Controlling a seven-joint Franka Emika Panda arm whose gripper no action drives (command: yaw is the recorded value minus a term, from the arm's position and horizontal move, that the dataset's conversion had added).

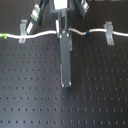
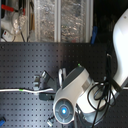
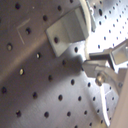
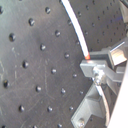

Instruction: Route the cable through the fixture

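Note:
The white cable runs across the back of the black board in the first exterior view, its green band at the far left and its blue band right of centre. My gripper comes down onto the cable at mid-span and looks shut on it. The gripper shows as a narrow grey upright strip. In the second wrist view the cable leads straight into the fingers. The arm hides the gripper in the second exterior view, where the cable shows at the left.
Two wider grey clips carry the cable, a left clip and a right clip. A grey clip stands close beside the fingers in the first wrist view. The perforated board stretches toward the front. Shelving lies behind.

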